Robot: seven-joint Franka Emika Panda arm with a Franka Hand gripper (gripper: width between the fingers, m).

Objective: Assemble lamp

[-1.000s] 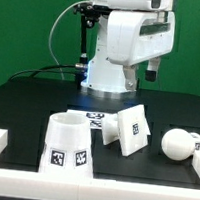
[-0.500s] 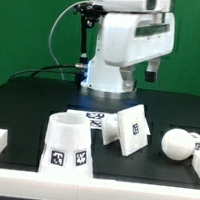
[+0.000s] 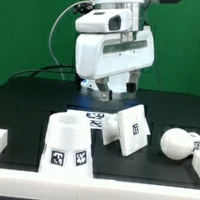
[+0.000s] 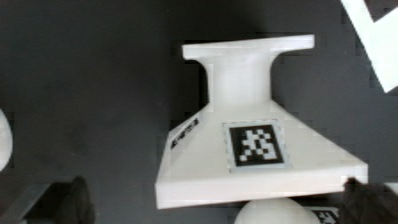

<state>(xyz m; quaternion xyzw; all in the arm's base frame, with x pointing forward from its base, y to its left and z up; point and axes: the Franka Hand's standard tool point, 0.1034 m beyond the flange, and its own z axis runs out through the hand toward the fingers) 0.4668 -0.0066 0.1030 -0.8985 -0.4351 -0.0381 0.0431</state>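
Three white lamp parts are lying loose on the black table (image 3: 27,100): the base (image 3: 127,128), the bulb (image 3: 178,143) and the shade (image 3: 68,145). No part is touching another, so I think the job is only just beginning.

The gripper (image 3: 115,88) is hanging in the air and is holding nothing. Its two fingers (image 4: 54,200) are standing wide apart, so the gripper is open.

The wrist view is showing the base (image 4: 249,120) down below the fingers, lined up with the gap between them. Its wide end, the one with the square tag (image 4: 258,142), is lying closest to the fingers. Its thin neck is pointing away from them and ends in a flat plate. The bulb is showing between the fingers, just past the base's wide end, and the shade is sitting off to the side.

I think the step in hand is reaching for the base, which looks like the first part to pick up.

Next, the gripper needs to go straight down until one finger is on each side of the base. One finger is looking much nearer to the base's edge than the other, so a small sideways move may be needed first. If not, that finger could bump the top of the base. Then the fingers need to squeeze shut.
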